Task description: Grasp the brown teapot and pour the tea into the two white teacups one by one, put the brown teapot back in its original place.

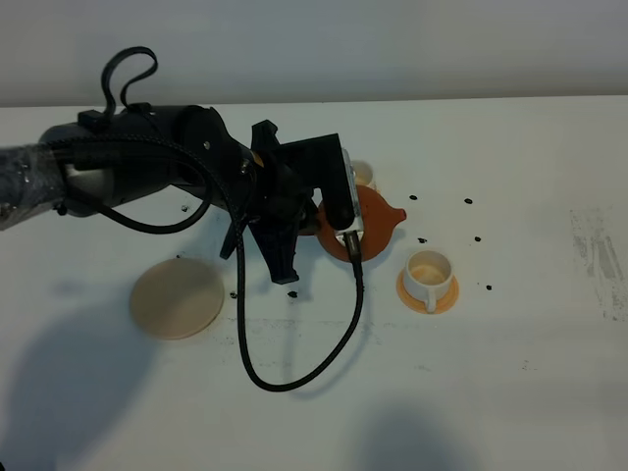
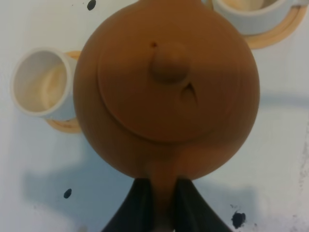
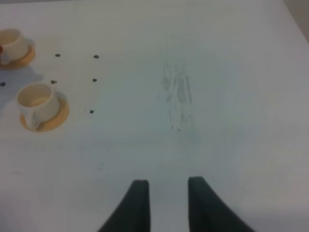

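Note:
The brown teapot point(image 1: 371, 222) is upright between the two white teacups, its spout pointing right. My left gripper point(image 1: 332, 224) is shut on its handle; the left wrist view shows the teapot point(image 2: 166, 87) from above with the fingers point(image 2: 140, 205) clamped on the handle and the gripper point(image 2: 161, 198) behind it. One teacup point(image 1: 429, 275) stands on its orange saucer point(image 1: 428, 298) to the front right, the other teacup point(image 1: 362, 174) is half hidden behind the gripper. Both cups point(image 2: 41, 82) point(image 2: 251, 9) look pale inside. The beige coaster point(image 1: 178, 297) lies bare at the left. My right gripper point(image 3: 166, 203) is open and empty.
Small black marks point(image 1: 469, 202) dot the white table point(image 1: 510, 383) around the cups. The left arm's black cable point(image 1: 294, 378) loops over the table in front. The right wrist view shows both cups point(image 3: 38, 102) point(image 3: 12, 42) far off and a grey scuff point(image 3: 176, 96).

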Controlling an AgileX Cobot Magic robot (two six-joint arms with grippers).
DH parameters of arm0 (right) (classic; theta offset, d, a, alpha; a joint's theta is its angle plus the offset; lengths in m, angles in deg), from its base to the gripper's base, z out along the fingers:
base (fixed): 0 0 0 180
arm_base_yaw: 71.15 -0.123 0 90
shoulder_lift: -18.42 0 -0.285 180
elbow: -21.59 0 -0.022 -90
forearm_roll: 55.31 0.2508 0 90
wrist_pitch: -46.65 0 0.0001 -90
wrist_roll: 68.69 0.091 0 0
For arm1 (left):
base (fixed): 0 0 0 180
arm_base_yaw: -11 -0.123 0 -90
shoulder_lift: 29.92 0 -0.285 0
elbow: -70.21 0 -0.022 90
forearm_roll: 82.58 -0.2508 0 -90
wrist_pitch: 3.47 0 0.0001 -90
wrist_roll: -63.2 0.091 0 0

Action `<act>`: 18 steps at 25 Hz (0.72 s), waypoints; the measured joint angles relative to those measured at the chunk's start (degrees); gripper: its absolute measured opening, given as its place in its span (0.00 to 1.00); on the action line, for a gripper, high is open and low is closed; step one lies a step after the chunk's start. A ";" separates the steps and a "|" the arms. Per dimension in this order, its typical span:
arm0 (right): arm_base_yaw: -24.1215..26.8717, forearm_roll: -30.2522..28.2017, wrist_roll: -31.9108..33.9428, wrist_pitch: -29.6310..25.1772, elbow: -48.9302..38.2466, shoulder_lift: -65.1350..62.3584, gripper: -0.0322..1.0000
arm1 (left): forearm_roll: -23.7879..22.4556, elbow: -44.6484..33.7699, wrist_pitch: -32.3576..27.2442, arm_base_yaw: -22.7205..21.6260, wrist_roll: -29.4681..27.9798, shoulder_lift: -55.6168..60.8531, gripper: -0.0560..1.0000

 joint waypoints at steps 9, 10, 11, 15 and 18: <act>0.00 0.00 0.00 0.00 0.00 0.00 0.25 | -0.02 0.00 2.51 0.93 3.73 -0.23 0.14; 0.00 0.00 0.00 0.00 0.00 0.00 0.25 | -0.02 0.00 2.86 0.98 3.90 -0.31 0.14; 0.00 0.00 0.00 0.00 0.00 0.00 0.25 | 0.04 0.00 3.00 1.05 4.35 -0.42 0.14; 0.00 0.00 0.00 0.00 0.00 0.00 0.25 | 0.04 0.00 3.00 1.29 7.53 -0.67 0.14; 0.00 0.00 0.00 0.00 0.00 0.00 0.25 | -0.02 0.00 3.66 1.75 9.83 -0.79 0.14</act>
